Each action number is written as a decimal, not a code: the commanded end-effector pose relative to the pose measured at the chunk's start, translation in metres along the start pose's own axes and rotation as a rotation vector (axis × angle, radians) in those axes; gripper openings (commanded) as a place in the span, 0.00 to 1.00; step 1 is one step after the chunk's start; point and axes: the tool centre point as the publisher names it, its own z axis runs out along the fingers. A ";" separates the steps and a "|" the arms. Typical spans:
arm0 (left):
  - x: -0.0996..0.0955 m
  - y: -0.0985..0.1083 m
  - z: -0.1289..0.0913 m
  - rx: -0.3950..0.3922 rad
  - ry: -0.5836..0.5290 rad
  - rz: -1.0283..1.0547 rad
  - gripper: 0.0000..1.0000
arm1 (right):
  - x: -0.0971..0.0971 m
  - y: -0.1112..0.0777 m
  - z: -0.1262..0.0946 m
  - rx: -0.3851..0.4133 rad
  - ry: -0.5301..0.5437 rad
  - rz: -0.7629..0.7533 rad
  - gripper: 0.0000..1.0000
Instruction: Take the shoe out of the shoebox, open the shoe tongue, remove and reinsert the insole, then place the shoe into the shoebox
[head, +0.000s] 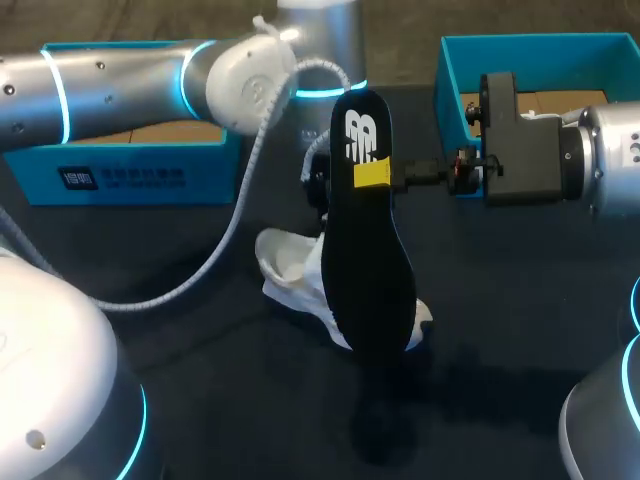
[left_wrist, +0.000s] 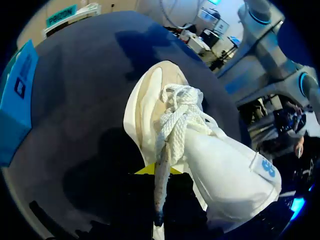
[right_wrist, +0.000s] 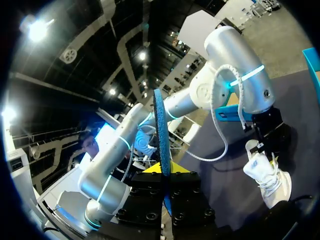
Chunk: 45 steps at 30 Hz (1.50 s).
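Head view: the right gripper (head: 388, 174) comes in from the right edge and pinches the black insole (head: 370, 260) at centre frame, fingers closed on its edge near the heel end, one yellow tip lying on the insole face. The insole stands on end, clear of the shoe, logo end uppermost.

The white shoe (head: 295, 268) lies on the dark table (head: 230, 400) just left of and behind the insole's lower end, opening toward the upper left.

The left arm (head: 120, 85) crosses the top left, its wrist dropping behind the insole top.

Left wrist view: the left gripper (left_wrist: 152, 171) is right at the shoe, laces (left_wrist: 175, 120) draped over it. Yellow tips show on both sides of a thin strip of the lace or tongue, closed on it.

Right wrist view: the insole is edge-on between the yellow tips.

One open blue shoebox (head: 530, 60) sits upper right, and a second blue shoebox part (head: 120, 175) upper left under the left arm.
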 end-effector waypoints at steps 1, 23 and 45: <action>-0.004 0.000 -0.012 -0.058 0.096 0.124 0.00 | 0.000 -0.001 0.002 -0.003 -0.002 0.001 0.00; 0.005 0.028 -0.029 -0.150 0.309 0.774 0.00 | 0.000 -0.001 0.002 -0.003 -0.002 0.001 0.00; -0.020 0.015 -0.002 -0.309 0.388 0.726 0.00 | 0.000 -0.001 0.002 -0.003 -0.002 0.001 0.00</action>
